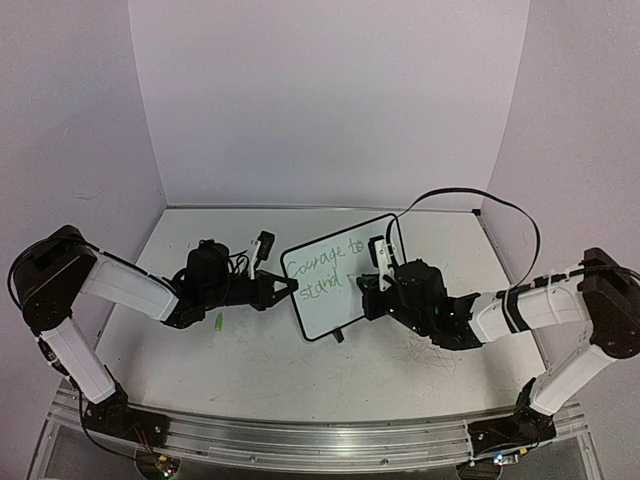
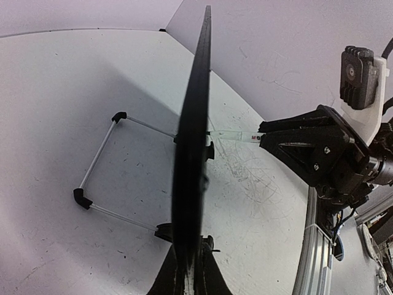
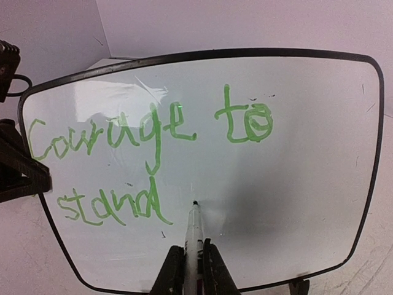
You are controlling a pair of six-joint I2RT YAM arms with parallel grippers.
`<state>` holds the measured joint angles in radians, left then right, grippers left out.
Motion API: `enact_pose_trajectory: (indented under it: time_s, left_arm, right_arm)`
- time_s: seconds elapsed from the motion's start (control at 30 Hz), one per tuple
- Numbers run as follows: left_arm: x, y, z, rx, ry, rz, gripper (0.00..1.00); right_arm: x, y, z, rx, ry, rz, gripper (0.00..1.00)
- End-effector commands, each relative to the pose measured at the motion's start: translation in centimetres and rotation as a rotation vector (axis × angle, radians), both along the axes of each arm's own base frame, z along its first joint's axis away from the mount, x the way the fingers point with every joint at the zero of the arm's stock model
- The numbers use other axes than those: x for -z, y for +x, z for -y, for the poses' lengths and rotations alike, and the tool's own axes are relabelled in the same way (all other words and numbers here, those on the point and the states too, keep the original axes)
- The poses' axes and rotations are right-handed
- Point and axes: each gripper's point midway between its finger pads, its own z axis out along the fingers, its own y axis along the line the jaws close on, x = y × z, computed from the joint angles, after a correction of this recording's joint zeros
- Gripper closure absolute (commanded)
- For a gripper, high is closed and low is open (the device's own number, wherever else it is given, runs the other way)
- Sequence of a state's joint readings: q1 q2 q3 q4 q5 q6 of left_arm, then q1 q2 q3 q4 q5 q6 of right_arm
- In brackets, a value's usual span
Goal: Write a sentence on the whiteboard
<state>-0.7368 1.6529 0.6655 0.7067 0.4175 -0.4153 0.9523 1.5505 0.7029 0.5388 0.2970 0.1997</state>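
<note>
Honestly, looking decent right now, but plenty of ways to botch it. Whiteboard (image 1: 335,275) standing upright mid tabletop (image 1: 250,380), propped on its wire stand (image 2: 98,160), with the left claw (image 1: 283,288) clamped tight on the left edge to steady it. Right claw (image 3: 191,270) pinched narrow around a marker (image 3: 194,227), tip touching the board just right of "stand", on the second line of the green sentence (image 3: 153,132). Biggest worry, probably: too much push on that tip, enough to rock the board back on the stand or twist it out of the left pinch, with only one edge held. Too little push, and faint or broken strokes instead. Also worth watching for the marker slipping or tilting, with just two fingers on a thin barrel, so wobbly letters. Could smear "stand" too by dragging leftward over wet ink. Plenty of room to the right on this line, at least. Small green cap (image 1: 218,322), probably the marker's, lying on the tabletop near the left arm, well apart from the board, so no bother.
</note>
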Motion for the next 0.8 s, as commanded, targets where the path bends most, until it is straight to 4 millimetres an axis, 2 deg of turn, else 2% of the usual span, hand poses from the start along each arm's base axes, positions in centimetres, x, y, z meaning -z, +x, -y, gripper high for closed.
enact_pose_trajectory:
  time_s: [0.0,0.47,0.77]
  left_arm:
    - [0.8,-0.1,-0.7,-0.009,0.052,0.024,1.0]
    - [0.9,0.0,-0.6,-0.008,0.052,0.021,1.0]
    - [0.8,0.0,-0.6,-0.009,0.052,0.023,1.0]
  right_arm:
    - [-1.6,0.7,-0.5,0.024,0.044,0.037,1.0]
    - [-2.6,0.4,-1.4,-0.011,0.061,0.063,1.0]
    - [-1.7,-0.4,-2.0,-0.033,0.041,0.041,1.0]
